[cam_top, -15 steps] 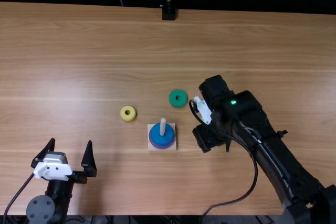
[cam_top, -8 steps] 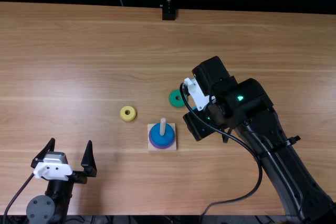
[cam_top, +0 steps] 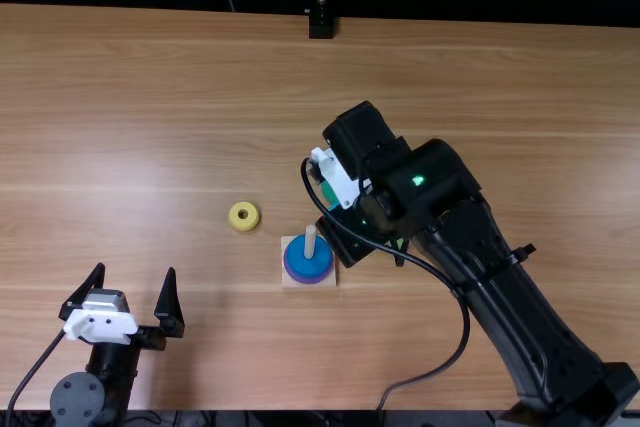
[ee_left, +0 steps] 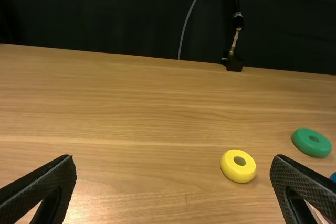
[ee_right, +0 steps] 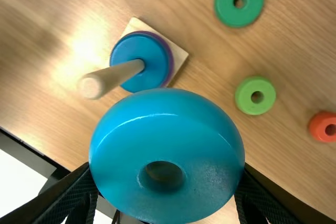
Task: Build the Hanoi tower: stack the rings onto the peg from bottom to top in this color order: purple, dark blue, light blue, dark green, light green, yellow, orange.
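In the top view my left gripper [cam_top: 125,292] stands open at the lower left; in the left wrist view the left gripper [ee_left: 173,161] has bare fingers wide apart. My right gripper [cam_top: 345,241] is just right of the peg [cam_top: 310,238]. In the right wrist view the right gripper [ee_right: 167,177] is shut on the light blue ring [ee_right: 163,121], held above the table beside the peg [ee_right: 118,77]. The dark blue ring [ee_right: 128,51] lies on the purple ring [ee_right: 169,61] around the peg. Loose are dark green [ee_right: 226,3], light green [ee_right: 245,93], orange [ee_right: 318,124] and yellow [cam_top: 236,220] rings.
The peg's square wooden base [cam_top: 309,285] rests on the table [cam_top: 180,127]. My right arm stretches over the table's right half, with a cable looping beside it. A black stand [cam_top: 321,27] is at the far edge.
My right gripper has moved left toward the peg, now covering part of the dark green ring in the top view. The left arm, the base and the yellow ring have not moved.
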### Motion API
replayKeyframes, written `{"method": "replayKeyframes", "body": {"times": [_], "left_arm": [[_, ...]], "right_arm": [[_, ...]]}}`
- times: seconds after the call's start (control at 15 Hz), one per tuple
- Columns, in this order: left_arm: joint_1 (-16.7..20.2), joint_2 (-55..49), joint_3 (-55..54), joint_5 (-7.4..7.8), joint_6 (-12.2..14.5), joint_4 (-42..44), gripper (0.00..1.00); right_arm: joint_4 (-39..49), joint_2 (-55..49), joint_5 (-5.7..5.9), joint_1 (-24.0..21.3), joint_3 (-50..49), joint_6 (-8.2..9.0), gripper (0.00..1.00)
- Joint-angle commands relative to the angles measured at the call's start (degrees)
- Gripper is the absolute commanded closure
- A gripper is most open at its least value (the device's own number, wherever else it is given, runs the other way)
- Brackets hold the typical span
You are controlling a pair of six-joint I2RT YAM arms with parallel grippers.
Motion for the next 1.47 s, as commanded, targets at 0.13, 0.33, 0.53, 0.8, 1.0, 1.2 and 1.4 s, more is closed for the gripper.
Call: {"method": "replayKeyframes", "body": {"times": [0.13, 0.33, 0.53, 0.8, 1.0, 1.2, 1.4], "left_arm": [[-0.01, -0.71, -1.08, 0.06, 0.80, -0.05, 0.00], [-0.01, -0.71, -1.08, -0.05, 0.80, -0.05, 0.00], [-0.01, -0.71, -1.08, 0.06, 0.80, -0.05, 0.00], [-0.01, -0.71, -1.08, -0.05, 0.80, -0.05, 0.00], [-0.01, -0.71, -1.08, 0.06, 0.80, -0.05, 0.00], [-0.01, -0.71, -1.08, 0.06, 0.80, -0.05, 0.00], [-0.01, -0.71, -1.08, 0.06, 0.80, -0.05, 0.00]], "right_arm": [[0.12, 1.39, -0.27, 2.83, 2.32, 0.08, 1.00], [0.12, 3.24, -0.38, 5.11, 5.31, 0.19, 1.00], [0.12, 5.08, -0.38, 5.99, 6.98, 0.19, 1.00], [0.23, 6.84, -0.38, 6.26, 7.24, 0.29, 1.00], [0.23, 7.19, -0.38, 6.26, 7.15, 0.29, 1.00], [0.33, 8.25, -0.38, 6.17, 7.15, 0.29, 1.00], [0.44, 9.12, -0.27, 6.17, 7.15, 0.29, 0.88]]}}
